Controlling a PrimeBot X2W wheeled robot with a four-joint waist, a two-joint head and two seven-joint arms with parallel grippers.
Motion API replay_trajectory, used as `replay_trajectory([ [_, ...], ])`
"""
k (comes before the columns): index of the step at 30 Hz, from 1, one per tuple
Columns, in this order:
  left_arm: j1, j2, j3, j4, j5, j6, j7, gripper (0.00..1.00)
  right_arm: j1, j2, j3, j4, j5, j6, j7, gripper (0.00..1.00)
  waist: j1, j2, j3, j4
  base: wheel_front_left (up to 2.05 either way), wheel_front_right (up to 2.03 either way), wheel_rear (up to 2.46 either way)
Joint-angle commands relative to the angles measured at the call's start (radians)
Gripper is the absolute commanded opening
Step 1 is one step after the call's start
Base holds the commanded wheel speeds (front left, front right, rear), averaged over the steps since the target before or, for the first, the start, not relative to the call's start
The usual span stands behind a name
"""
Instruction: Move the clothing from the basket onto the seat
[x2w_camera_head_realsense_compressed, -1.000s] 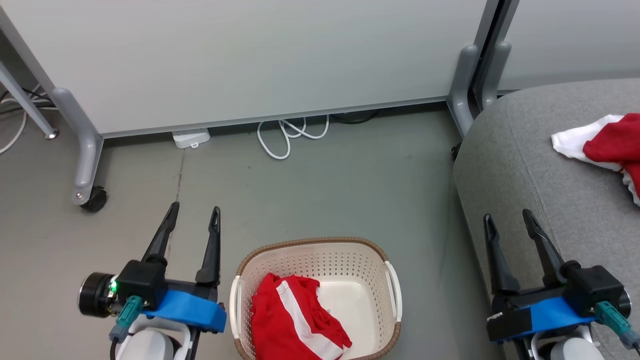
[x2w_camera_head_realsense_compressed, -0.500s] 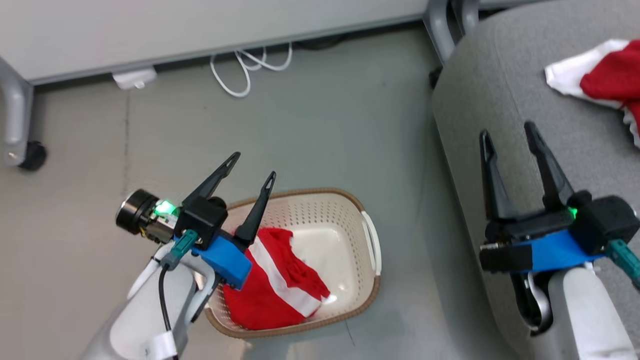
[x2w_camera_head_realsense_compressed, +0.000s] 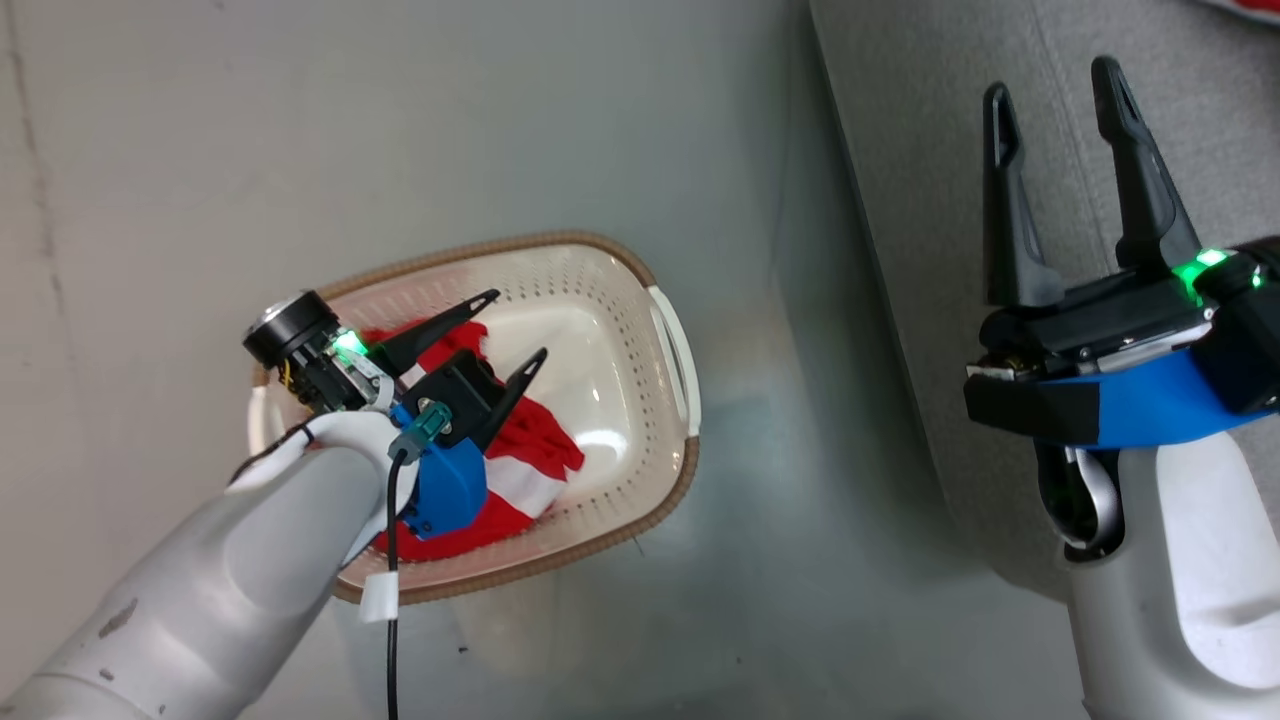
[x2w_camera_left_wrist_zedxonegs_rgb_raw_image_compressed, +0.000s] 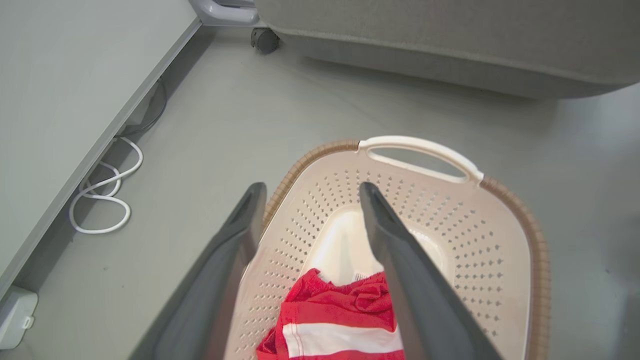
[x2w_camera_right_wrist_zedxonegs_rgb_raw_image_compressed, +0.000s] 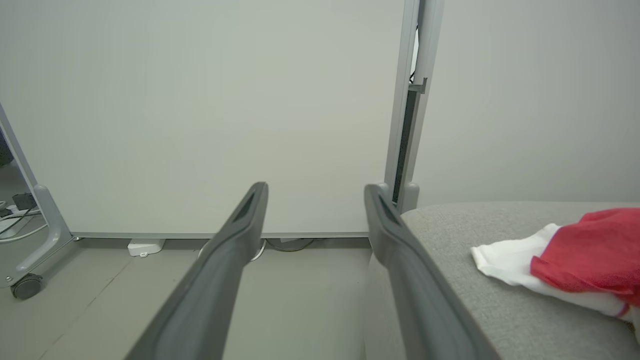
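The cream basket with a brown rim stands on the grey floor, with red and white clothing bunched in its left half. My left gripper hangs open over the basket, fingers above the garment and holding nothing. In the left wrist view the clothing lies low between the fingers of the left gripper, inside the basket. My right gripper is open and empty over the grey seat. In the right wrist view more red and white clothing lies on the seat, to the right of the right gripper.
A pale partition panel stands beyond the floor on a grey leg with a caster. A coiled white cable and a white adapter lie at its foot. The seat lies just beyond the basket.
The head camera has tipped down and the whole picture has shifted. My left gripper has moved from beside the basket to over it, above the red garment. Both grippers stay open.
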Motion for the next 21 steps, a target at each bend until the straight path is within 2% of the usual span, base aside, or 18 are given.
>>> replay_trajectory([
  [1,-0.043,0.007,-0.040,0.028,-0.012,-0.001,-0.003,1.00,-0.028,0.001,0.004,-0.008,0.005,0.000,0.000,1.00,-0.0003,0.0000,0.086,-0.044,0.00,0.00,0.00],
  [4,-0.103,0.011,-0.167,0.106,-0.044,-0.001,-0.002,1.00,-0.055,0.001,0.016,-0.023,0.012,0.000,0.000,1.00,-0.0003,0.0000,0.140,-0.060,0.00,0.00,0.00],
  [7,-0.149,0.012,-0.237,0.160,-0.064,-0.001,0.002,1.00,-0.076,0.001,0.025,-0.038,0.017,0.000,0.000,1.00,-0.0003,0.0000,0.189,-0.078,0.00,0.00,0.00],
  [11,-0.174,0.013,-0.260,0.207,-0.027,-0.001,0.029,1.00,-0.098,0.001,0.032,-0.062,0.023,0.000,0.000,1.00,-0.0003,0.0000,0.256,-0.097,0.00,0.00,0.00],
  [15,-0.154,0.013,-0.261,0.235,0.085,-0.001,0.088,1.00,-0.116,0.001,0.042,-0.087,0.025,0.000,0.000,1.00,-0.0003,0.0000,0.311,-0.115,0.00,0.00,0.00],
  [21,-0.171,0.018,-0.261,0.306,0.178,-0.001,0.156,1.00,-0.133,0.001,0.056,-0.130,0.028,0.000,0.000,1.00,-0.0003,0.0000,0.380,-0.130,0.00,0.00,0.00],
])
